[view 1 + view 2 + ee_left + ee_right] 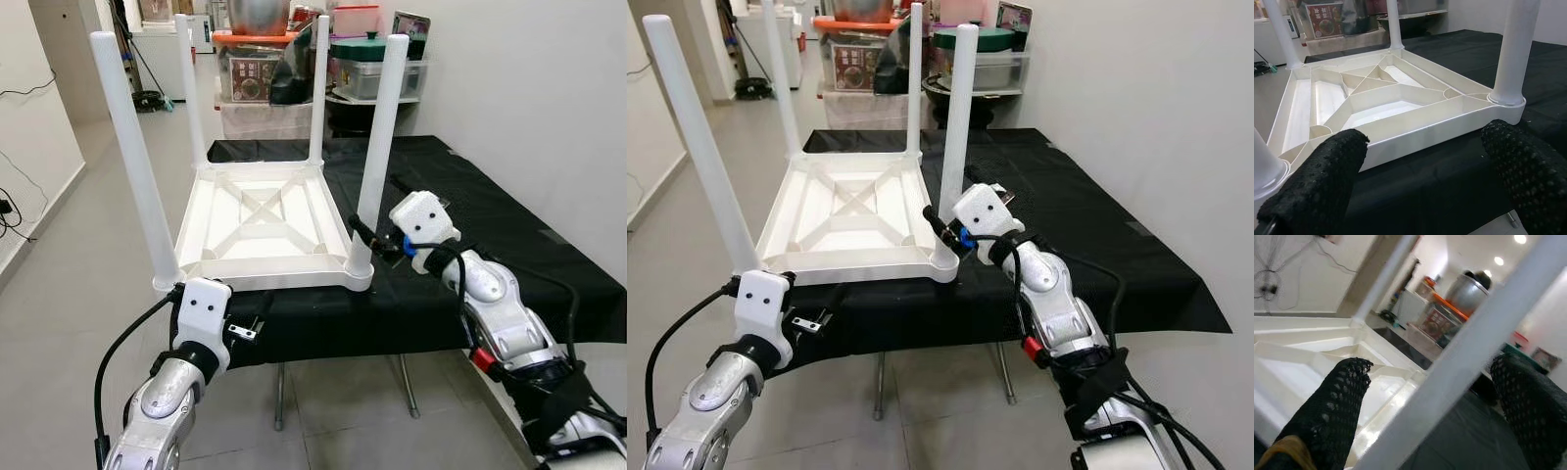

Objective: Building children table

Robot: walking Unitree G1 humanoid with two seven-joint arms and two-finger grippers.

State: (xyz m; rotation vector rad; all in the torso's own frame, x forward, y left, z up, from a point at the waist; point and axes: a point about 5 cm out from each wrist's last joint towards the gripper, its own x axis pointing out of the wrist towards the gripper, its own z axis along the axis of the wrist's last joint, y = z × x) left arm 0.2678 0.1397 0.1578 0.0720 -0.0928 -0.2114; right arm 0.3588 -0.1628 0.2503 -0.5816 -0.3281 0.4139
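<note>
A white plastic children's table [260,220] lies upside down on a black-covered work table [490,225], with its legs standing upward. My right gripper [1435,401] is open at the near-right leg [380,147], low down near its socket; the leg passes between the two black fingers. My left gripper [1425,181] is open too, held just in front of the near edge of the upturned top, close to the near-left leg [132,157]. Its fingers [1317,181] are spread wide with nothing between them.
The upturned table overhangs the work table's near-left corner. Shelves with pots and storage boxes [294,69] stand behind it. A white wall runs along the right. Open tiled floor [88,274] lies to the left, with cables by the left wall.
</note>
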